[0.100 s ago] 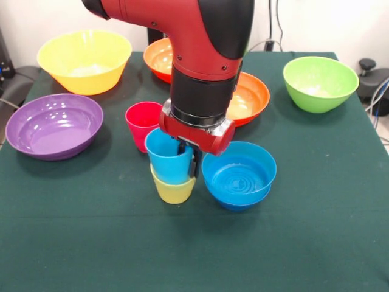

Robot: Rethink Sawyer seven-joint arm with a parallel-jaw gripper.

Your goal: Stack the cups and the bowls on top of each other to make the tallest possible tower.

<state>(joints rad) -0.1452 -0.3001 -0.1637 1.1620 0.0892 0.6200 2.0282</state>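
A light blue cup point(166, 159) sits nested in a translucent yellow cup point(173, 191) near the table's middle, forming a short tower. My gripper point(187, 158) comes down from above at the light blue cup's right rim, one finger inside and one outside, partly open around its wall. A red-pink cup point(141, 121) stands upright just behind and to the left, touching or nearly touching the stack. A small blue bowl point(239, 175) rests right beside the stack on its right.
Large yellow bowl point(85, 61) at back left, purple bowl point(53, 126) at left. Two orange bowls point(158, 58) point(254, 97) lie behind the arm, partly hidden. Lime green bowl point(320, 82) at back right. Green cloth point(182, 255) covers the table.
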